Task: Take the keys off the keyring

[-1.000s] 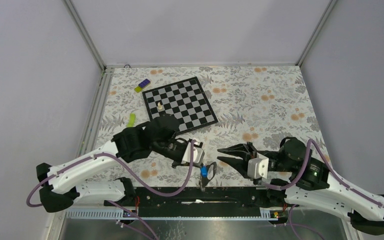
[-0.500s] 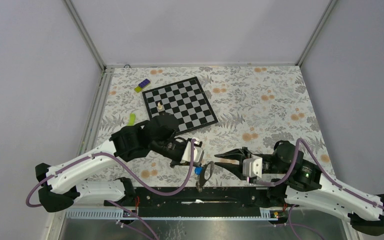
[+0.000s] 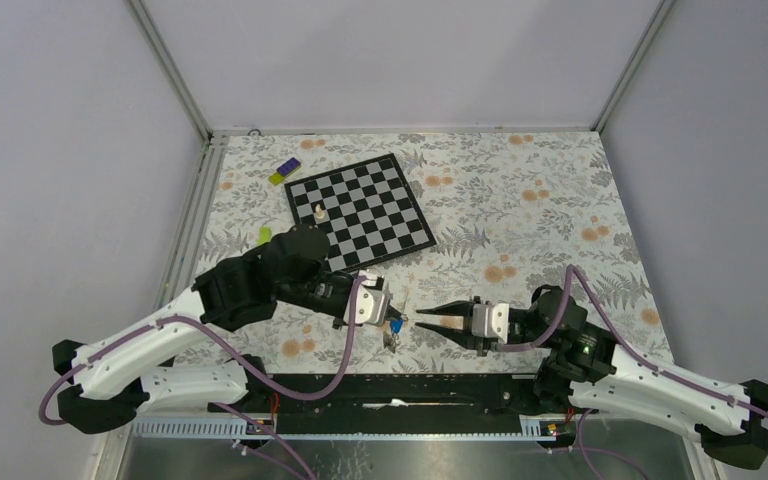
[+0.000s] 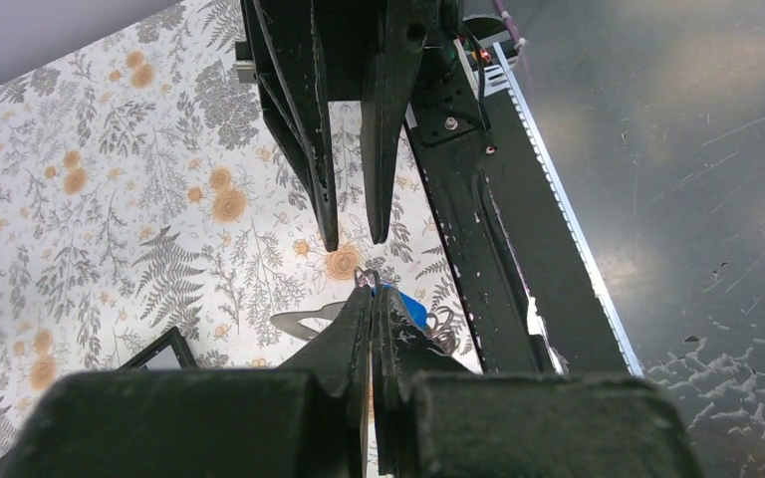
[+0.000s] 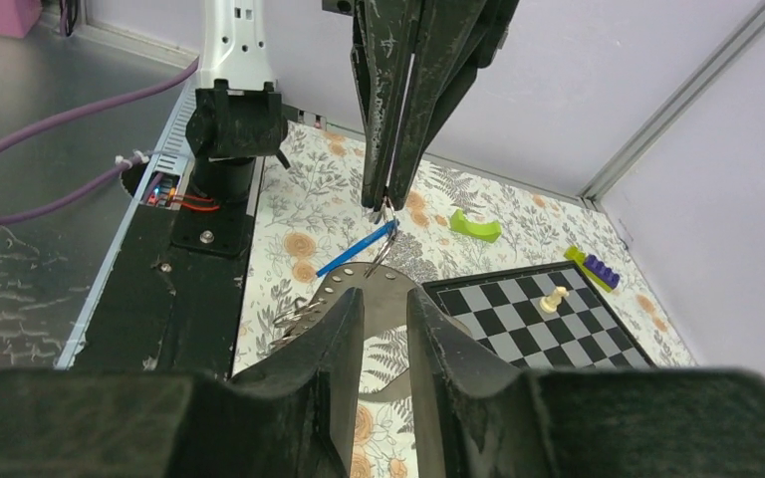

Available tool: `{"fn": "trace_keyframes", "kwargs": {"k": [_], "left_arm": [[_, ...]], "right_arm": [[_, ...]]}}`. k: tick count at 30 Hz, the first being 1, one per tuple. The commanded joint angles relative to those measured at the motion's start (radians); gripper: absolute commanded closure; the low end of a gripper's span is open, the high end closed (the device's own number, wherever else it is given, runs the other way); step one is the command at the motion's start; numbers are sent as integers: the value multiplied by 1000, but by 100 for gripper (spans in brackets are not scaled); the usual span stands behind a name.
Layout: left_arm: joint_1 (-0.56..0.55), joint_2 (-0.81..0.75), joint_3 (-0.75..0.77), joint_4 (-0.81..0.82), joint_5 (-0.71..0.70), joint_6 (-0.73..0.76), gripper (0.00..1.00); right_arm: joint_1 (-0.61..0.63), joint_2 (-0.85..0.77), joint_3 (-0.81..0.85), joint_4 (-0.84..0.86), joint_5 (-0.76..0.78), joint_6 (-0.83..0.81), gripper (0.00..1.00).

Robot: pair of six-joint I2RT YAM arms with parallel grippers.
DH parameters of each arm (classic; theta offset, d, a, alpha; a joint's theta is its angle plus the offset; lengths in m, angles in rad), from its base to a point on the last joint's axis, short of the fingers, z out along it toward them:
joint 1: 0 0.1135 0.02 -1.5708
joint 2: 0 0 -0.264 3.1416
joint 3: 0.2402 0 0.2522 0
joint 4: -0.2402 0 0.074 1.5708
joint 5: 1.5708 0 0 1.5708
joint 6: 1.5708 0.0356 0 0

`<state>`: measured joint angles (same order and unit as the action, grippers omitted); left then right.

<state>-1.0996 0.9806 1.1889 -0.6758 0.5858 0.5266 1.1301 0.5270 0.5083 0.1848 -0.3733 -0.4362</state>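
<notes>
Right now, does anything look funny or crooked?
The chessboard sits crooked, with just one white piece on it. The keyring hangs pinched in the left gripper, its keys dangling.

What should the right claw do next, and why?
Probably ease the right claw forward until one of the keys sits between its fingers. The left claw is shut on the keyring, with the keys and blue tag dangling below. The right claw's fingers stand apart, lined up on the keys but seemingly just short of them.
</notes>
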Motion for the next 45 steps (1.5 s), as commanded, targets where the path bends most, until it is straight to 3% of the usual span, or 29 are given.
{"fn": "trace_keyframes", "kwargs": {"k": [1,11,45], "left_arm": [[3,-14,1,79,-20,2,100],[3,-9,7,85,-25,-4,100],[3,16,3,123,-6,-13,100]], "right_arm": [[-4,13,-21,167,36,85,70],[-4,40,-41,248,22,142,62],[-4,77,-67,284,35,174,72]]}}
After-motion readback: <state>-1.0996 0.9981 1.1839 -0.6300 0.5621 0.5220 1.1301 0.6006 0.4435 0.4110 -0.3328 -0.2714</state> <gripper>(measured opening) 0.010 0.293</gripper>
